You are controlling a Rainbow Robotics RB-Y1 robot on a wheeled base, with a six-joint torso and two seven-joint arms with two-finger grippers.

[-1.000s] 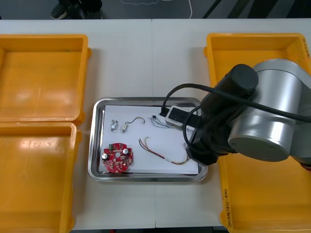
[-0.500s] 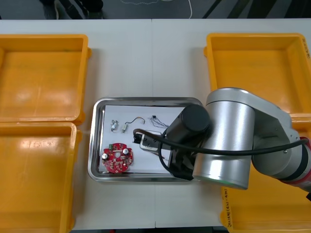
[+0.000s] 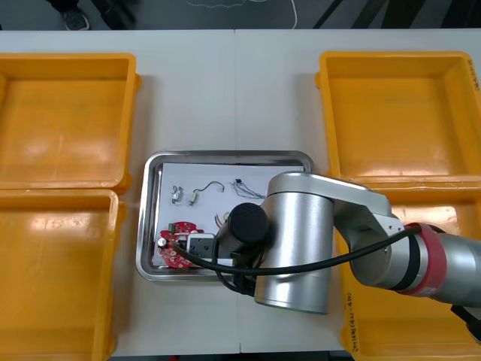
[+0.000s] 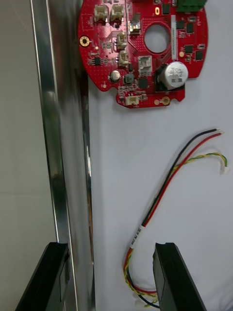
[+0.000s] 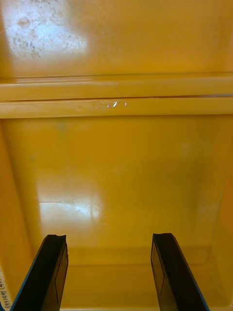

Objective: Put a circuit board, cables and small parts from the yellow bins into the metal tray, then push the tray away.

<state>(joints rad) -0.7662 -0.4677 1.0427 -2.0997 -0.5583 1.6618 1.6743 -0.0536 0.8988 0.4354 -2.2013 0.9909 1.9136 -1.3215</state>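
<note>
The metal tray [image 3: 150,218] with its white inside lies mid-table. It holds a round red circuit board [image 3: 173,247], two small metal parts [image 3: 179,194], and a thin blue and white cable [image 3: 242,184]. My right arm [image 3: 301,248] covers the tray's near right part. In the right wrist view my right gripper [image 4: 109,277] is open and straddles the tray's near rim [image 4: 58,146]: one finger [image 4: 46,277] is outside the rim, the other [image 4: 172,277] is beside the red and yellow cable [image 4: 170,194]. The circuit board [image 4: 141,48] lies ahead. My left gripper [image 5: 109,277] hangs open over a bare bin floor [image 5: 116,170].
Two yellow bins [image 3: 64,120] [image 3: 56,271] stand left of the tray and two more [image 3: 398,113] [image 3: 391,331] to its right, all showing bare floors. Bare table stretches beyond the tray's far rim.
My right arm has swung from the tray's far right corner across to its near edge, now covering the red and yellow cable in the front view. The tray and its contents stayed put.
</note>
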